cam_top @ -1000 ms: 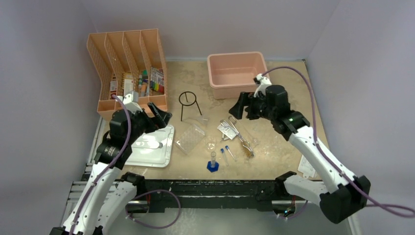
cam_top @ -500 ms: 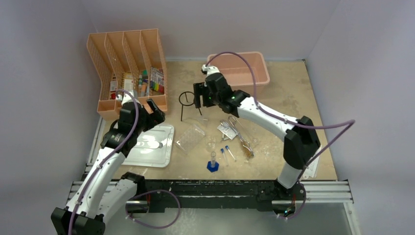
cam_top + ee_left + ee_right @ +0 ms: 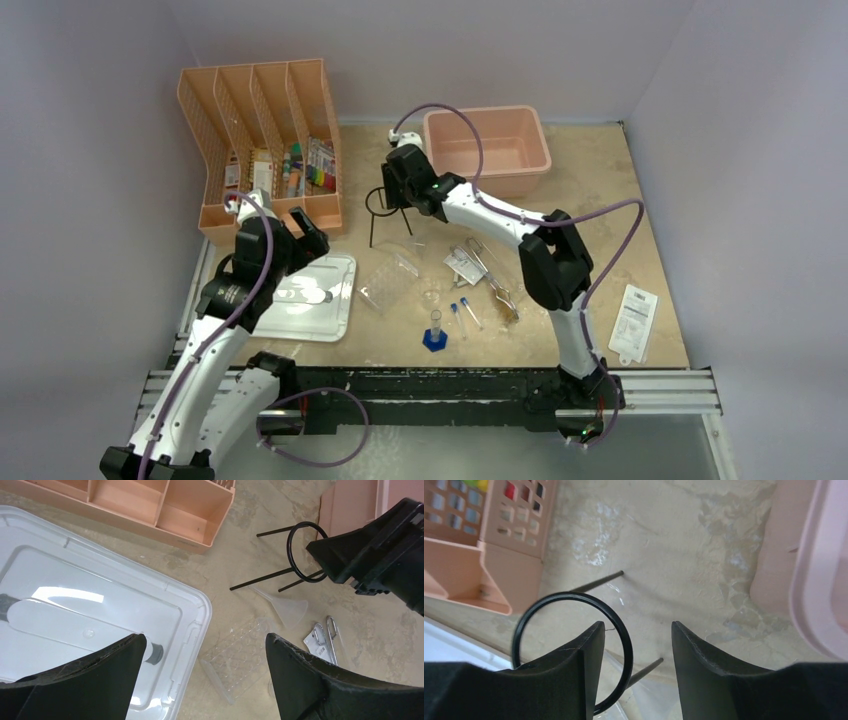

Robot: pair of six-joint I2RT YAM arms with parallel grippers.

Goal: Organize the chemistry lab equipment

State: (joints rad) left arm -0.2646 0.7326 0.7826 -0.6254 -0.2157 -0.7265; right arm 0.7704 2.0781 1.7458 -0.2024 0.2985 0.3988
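The right gripper (image 3: pixel 636 630) reaches to the upper middle of the overhead view, over the black wire ring tripod (image 3: pixel 569 595). Its jaws are spread. In the right wrist view the ring's right-hand arc lies in the gap between them. It runs close along the left finger (image 3: pixel 574 675), but I cannot tell whether it touches. The tripod stands upright on the tan tabletop (image 3: pixel 590 220), between the peach slotted organizer (image 3: pixel 215 130) at upper left and the pink plastic tub (image 3: pixel 520 178) at upper centre-right.

The left gripper (image 3: pixel 204 640) hangs at centre left with its jaws spread wide and holding nothing. It hangs above the right edge of the flat white rectangular lid (image 3: pixel 310 295). Just right of that lid the clear plastic tray (image 3: pixel 390 280) lies flat. In the left wrist view a clear plastic funnel (image 3: pixel 290 611) lies on its side between the tray and the tripod's legs.

Toward the middle of the overhead frame, the metal tongs (image 3: pixel 485 270) lie on the tabletop right of the tray. Two blue-capped clear vials (image 3: pixel 462 312) lie below the tongs. The blue-based clear cylinder (image 3: pixel 435 332) stands upright near the lower edge of the tabletop. A white labelled packet (image 3: pixel 633 322) lies well apart at lower right.
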